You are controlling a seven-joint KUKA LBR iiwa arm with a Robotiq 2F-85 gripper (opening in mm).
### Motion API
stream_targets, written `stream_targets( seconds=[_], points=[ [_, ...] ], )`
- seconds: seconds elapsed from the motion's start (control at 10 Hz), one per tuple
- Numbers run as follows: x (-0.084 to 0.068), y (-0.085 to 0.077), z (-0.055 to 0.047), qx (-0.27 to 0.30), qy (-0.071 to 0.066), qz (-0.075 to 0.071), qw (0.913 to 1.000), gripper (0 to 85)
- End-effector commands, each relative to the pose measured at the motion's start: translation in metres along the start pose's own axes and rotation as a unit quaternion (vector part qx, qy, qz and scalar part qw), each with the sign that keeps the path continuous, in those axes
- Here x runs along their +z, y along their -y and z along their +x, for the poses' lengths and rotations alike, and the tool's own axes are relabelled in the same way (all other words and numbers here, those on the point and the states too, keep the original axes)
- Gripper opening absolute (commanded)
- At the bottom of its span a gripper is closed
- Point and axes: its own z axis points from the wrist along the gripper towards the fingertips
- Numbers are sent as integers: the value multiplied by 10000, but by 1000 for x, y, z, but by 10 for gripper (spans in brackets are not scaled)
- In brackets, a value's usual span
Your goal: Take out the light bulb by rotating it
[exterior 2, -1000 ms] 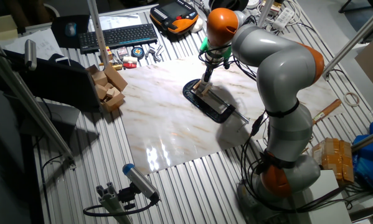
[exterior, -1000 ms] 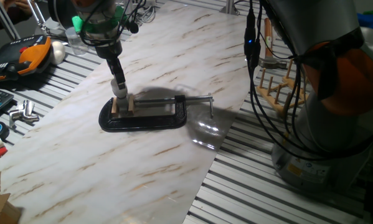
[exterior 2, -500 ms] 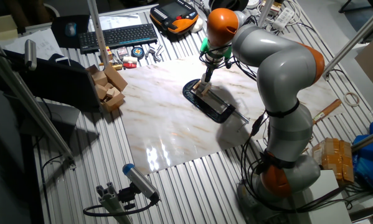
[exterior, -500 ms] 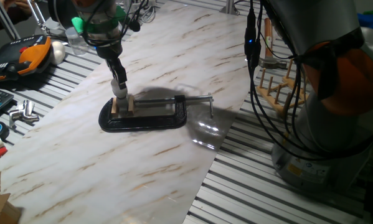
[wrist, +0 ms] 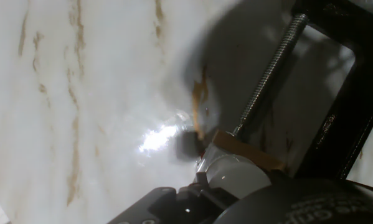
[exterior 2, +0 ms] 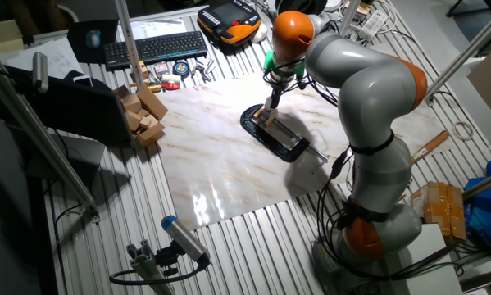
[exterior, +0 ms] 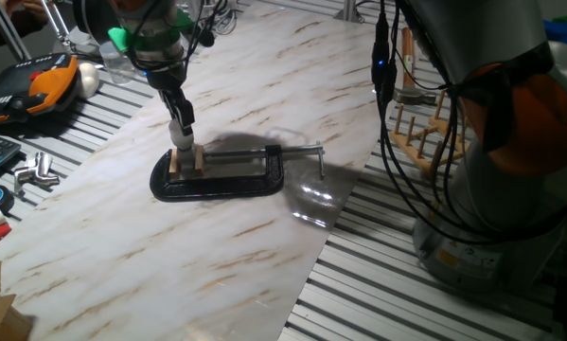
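Observation:
The light bulb (exterior: 183, 138) is a small white globe standing upright in a holder between two wooden blocks (exterior: 186, 160), which a black C-clamp (exterior: 219, 177) holds on the marble board. My gripper (exterior: 181, 129) comes down from above, and its dark fingers are closed around the bulb's top. In the other fixed view the gripper (exterior 2: 270, 104) sits over the clamp (exterior 2: 278, 137). In the hand view the bulb (wrist: 235, 178) shows as a white dome just past my fingers, beside the clamp screw (wrist: 268, 73).
An orange and black device (exterior: 39, 87) and a white egg-shaped ball (exterior: 89, 79) lie at the back left. Metal parts (exterior: 35, 172) lie left of the board. A wooden peg rack (exterior: 423, 133) stands on the right. A keyboard (exterior 2: 155, 47) and wooden blocks (exterior 2: 143, 115) lie beyond the board.
The hand has turned slightly about its own axis over the bulb, and the cables at the wrist have shifted. The bulb, blocks and clamp stay where they were.

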Motion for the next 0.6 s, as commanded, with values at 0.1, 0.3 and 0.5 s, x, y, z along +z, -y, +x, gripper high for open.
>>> stream_targets(
  seconds=[0.1,0.3,0.5],
  points=[
    [0,0,0,-99,-4,-6,10000,0],
    [0,0,0,-214,-18,-16,9998,0],
    [0,0,0,-421,-49,-43,9991,0]
  ],
)
